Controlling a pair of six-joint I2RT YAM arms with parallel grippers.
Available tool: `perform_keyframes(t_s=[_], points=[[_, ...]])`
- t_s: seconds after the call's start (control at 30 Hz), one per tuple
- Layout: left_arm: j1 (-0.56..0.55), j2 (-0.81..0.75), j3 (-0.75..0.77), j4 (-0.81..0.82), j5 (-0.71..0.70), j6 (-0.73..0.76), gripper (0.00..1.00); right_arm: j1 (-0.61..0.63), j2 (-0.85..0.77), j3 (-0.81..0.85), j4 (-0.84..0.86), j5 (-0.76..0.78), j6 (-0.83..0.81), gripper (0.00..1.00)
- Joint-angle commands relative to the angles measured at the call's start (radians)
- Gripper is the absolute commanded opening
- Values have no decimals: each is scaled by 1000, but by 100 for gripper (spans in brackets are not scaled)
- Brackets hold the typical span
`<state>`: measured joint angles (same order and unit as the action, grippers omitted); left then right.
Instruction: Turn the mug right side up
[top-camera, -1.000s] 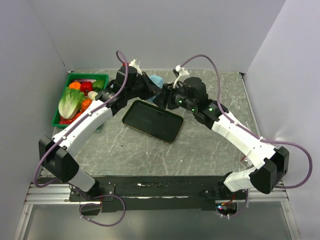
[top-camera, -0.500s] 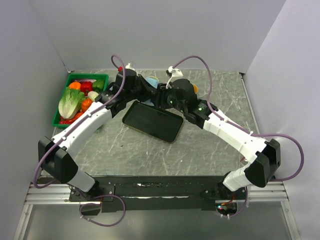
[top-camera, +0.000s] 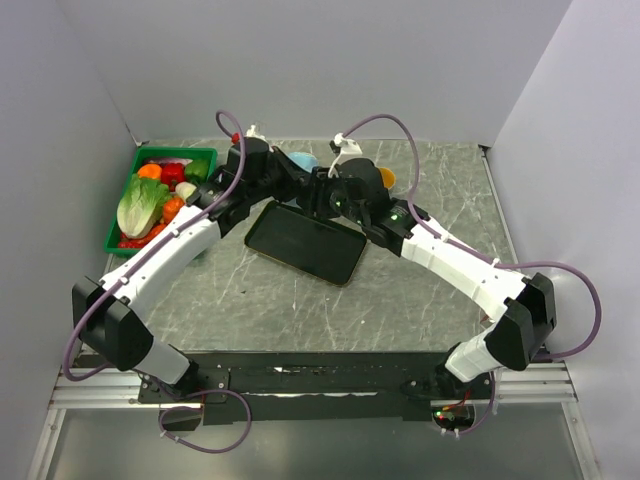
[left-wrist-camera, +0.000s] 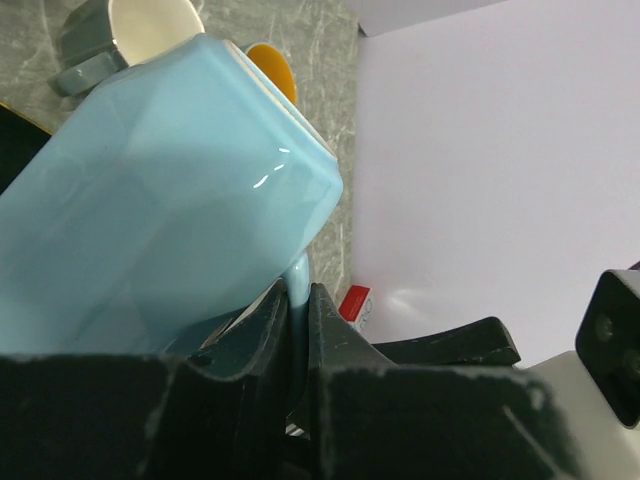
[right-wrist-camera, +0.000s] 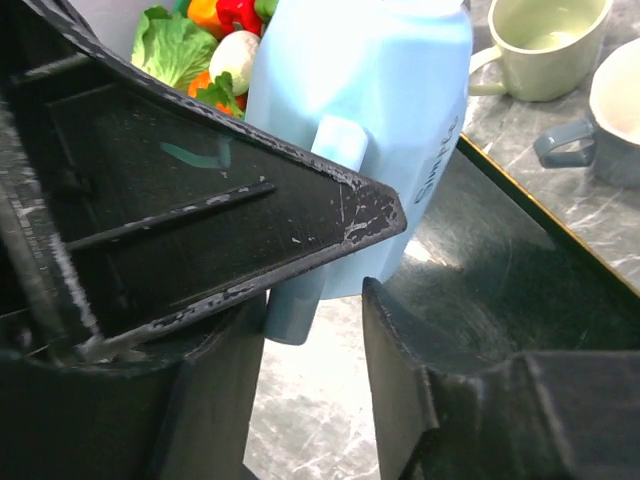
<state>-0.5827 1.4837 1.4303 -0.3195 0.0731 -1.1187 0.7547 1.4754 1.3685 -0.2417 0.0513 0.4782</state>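
Observation:
The light blue mug (top-camera: 303, 160) is held tilted above the far edge of the black tray (top-camera: 305, 243). My left gripper (top-camera: 291, 178) is shut on its handle (left-wrist-camera: 297, 290); the mug's body (left-wrist-camera: 160, 210) fills the left wrist view. My right gripper (top-camera: 318, 191) is open right beside it. In the right wrist view the mug (right-wrist-camera: 370, 110) hangs just ahead, and the lower end of its handle (right-wrist-camera: 300, 300) sits between my open right fingers (right-wrist-camera: 400, 350), against the left one. The left gripper's black finger crosses that view.
A green basket (top-camera: 140, 158) of vegetables stands at the back left. An orange mug (top-camera: 385, 178), a cream mug (right-wrist-camera: 545, 45) and a grey mug (right-wrist-camera: 610, 115) stand upright behind the tray. Grey walls close the back and both sides.
My right arm has swung left and forward until its open gripper reached the mug's handle. My left gripper with the mug has shifted slightly left and towards me.

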Motion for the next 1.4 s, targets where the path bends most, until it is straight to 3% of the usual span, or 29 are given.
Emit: perform_keyframes(t_s=[0.0,0.2,0.27,0.3,0.37,0.47,0.7,0.87,1.03,1.13,1.37], points=[[-16,-79,13,131,54,-20,1,-5,0,-8,111,18,30,45],[-22,-91,-21,151,76,-44,1,-14,-17,-45,171,51,30,30],[-23,-92,-24,157,80,-46,1,-23,-10,-39,171,39,33,16],[-23,-91,-22,157,83,-43,1,-32,-10,-33,165,27,43,0],[-23,-89,-18,155,91,-29,1,-40,-20,-29,145,16,59,0],[-23,-80,-14,155,94,-7,18,-74,-49,-34,115,-42,105,0],[-23,-47,-1,105,96,54,74,-227,-112,-84,102,-310,358,0],[-23,-25,25,36,53,121,99,-345,-162,-185,133,-473,534,0],[-23,-68,10,33,-35,167,96,-547,-222,-279,148,-571,701,0],[-22,-86,10,33,-70,195,96,-684,-239,-384,286,-679,891,0],[-20,-69,18,22,-90,224,96,-866,-270,-532,377,-740,1195,0]])
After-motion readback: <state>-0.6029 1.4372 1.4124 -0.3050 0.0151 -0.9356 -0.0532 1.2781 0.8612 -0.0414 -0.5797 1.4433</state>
